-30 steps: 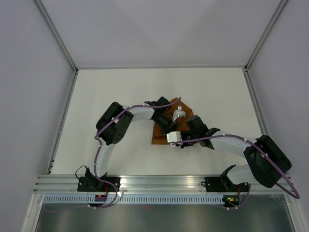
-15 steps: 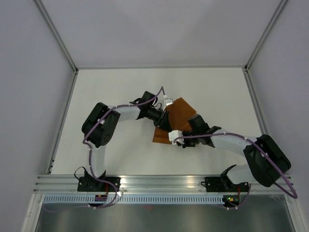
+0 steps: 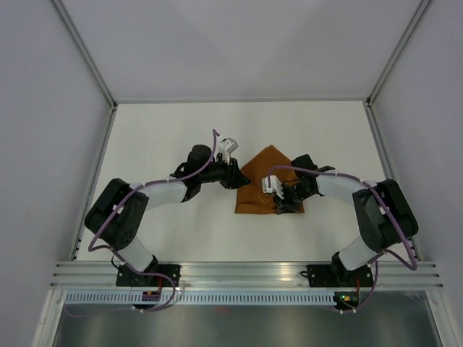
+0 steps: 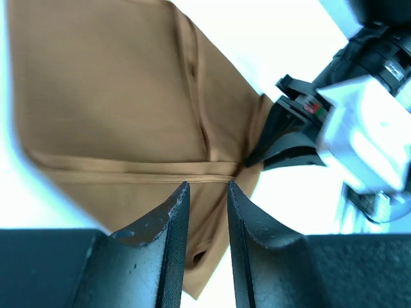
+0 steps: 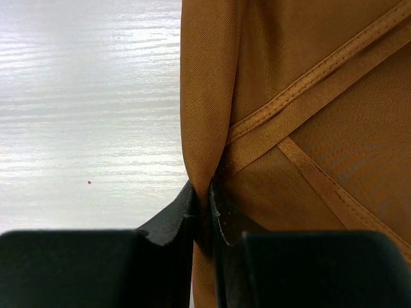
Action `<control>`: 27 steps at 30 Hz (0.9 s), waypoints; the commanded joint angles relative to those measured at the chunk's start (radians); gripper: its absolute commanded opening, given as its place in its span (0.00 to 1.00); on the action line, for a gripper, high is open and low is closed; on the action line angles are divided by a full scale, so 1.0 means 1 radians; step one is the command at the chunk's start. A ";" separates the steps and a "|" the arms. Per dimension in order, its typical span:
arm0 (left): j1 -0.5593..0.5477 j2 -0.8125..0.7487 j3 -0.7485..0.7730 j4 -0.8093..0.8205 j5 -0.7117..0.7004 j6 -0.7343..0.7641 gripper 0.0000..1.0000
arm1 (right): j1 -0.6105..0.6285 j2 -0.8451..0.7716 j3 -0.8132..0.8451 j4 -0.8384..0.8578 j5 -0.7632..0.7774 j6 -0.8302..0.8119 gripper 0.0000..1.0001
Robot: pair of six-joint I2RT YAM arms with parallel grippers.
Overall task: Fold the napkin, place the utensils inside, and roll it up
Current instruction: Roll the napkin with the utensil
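The rust-orange napkin (image 3: 259, 186) lies folded in the middle of the white table, with hemmed edges crossing on top (image 5: 308, 96). My right gripper (image 3: 284, 201) sits at its near edge, and in the right wrist view it (image 5: 202, 192) is shut on an upright pinch of the cloth. My left gripper (image 3: 237, 176) hovers at the napkin's left edge. Its jaws (image 4: 207, 187) stand a little apart with nothing between them, and the napkin (image 4: 128, 96) shows beyond them. The right gripper's black fingers (image 4: 282, 138) appear on the cloth's near edge. The utensils are out of view.
The white table (image 3: 166, 137) runs out around the napkin on all sides, bounded by metal frame rails (image 3: 94, 184) left and right and grey walls behind. Both arm bases sit on the aluminium rail (image 3: 231, 273) at the near edge.
My left arm has drawn back leftward off the napkin and now hovers above the table. My right gripper has stayed at the cloth's near edge, and more napkin shows.
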 commanded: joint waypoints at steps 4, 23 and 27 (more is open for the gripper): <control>-0.024 -0.185 -0.191 0.313 -0.294 0.079 0.37 | -0.069 0.173 0.136 -0.300 -0.132 -0.121 0.18; -0.473 -0.034 -0.076 0.091 -0.602 0.892 0.51 | -0.157 0.462 0.405 -0.627 -0.218 -0.261 0.18; -0.498 0.024 -0.044 0.085 -0.583 0.920 0.54 | -0.161 0.474 0.411 -0.629 -0.215 -0.261 0.18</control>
